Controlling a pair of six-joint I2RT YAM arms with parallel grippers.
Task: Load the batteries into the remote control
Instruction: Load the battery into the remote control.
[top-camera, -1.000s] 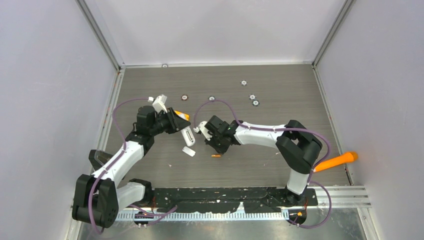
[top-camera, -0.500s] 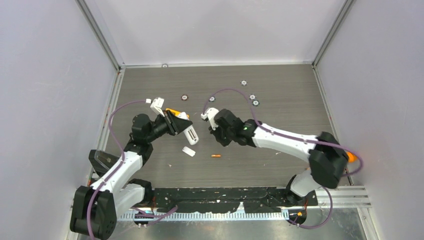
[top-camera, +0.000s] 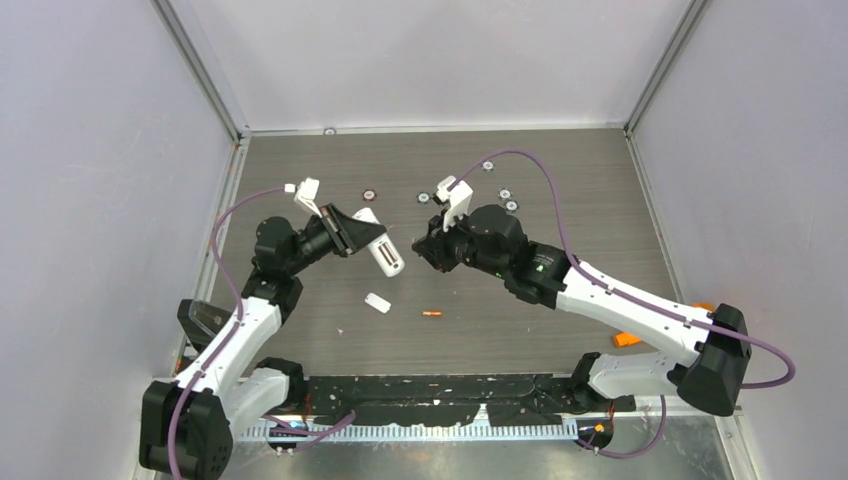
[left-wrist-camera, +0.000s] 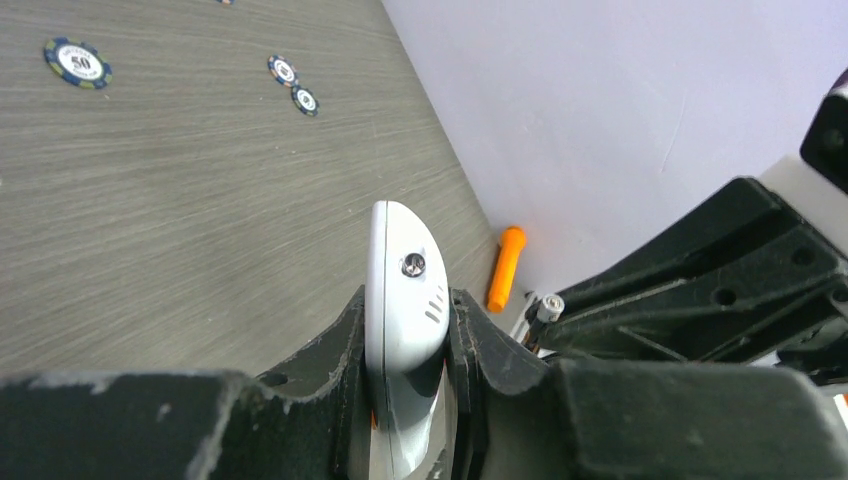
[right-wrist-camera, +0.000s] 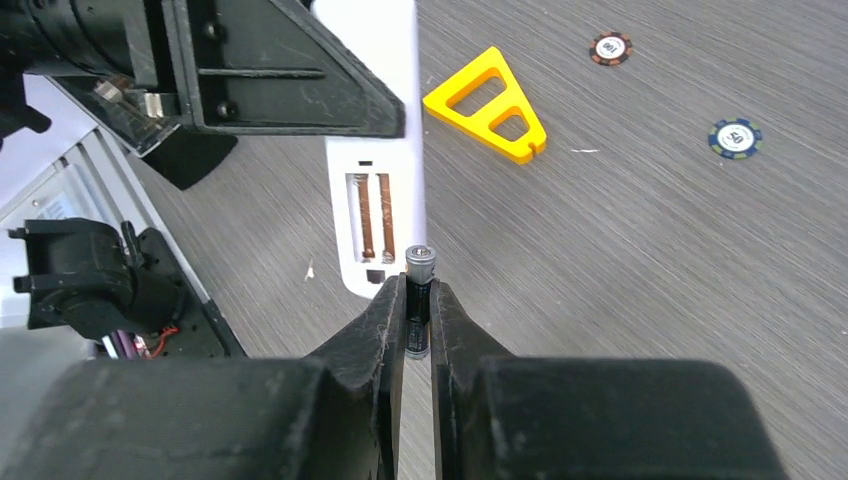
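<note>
White remote control (right-wrist-camera: 370, 160), clamped in the left gripper (left-wrist-camera: 405, 345); the right wrist and top views show its open bay (right-wrist-camera: 372, 215), the right gripper (right-wrist-camera: 418, 300) pinching the dark battery (right-wrist-camera: 420, 265) beside it, perhaps touching.

White remote control (right-wrist-camera: 345, 160) tilts aloft, bay empty, dark battery (right-wrist-camera: 418, 300) upright beside it, orange battery (top-camera: 431, 313) on table (top-camera: 560, 200).

Grey wood-grain table (top-camera: 580, 170) with scattered poker chips (top-camera: 511, 206), white tab (top-camera: 377, 302), orange battery (top-camera: 431, 313) (near the tab)
</note>
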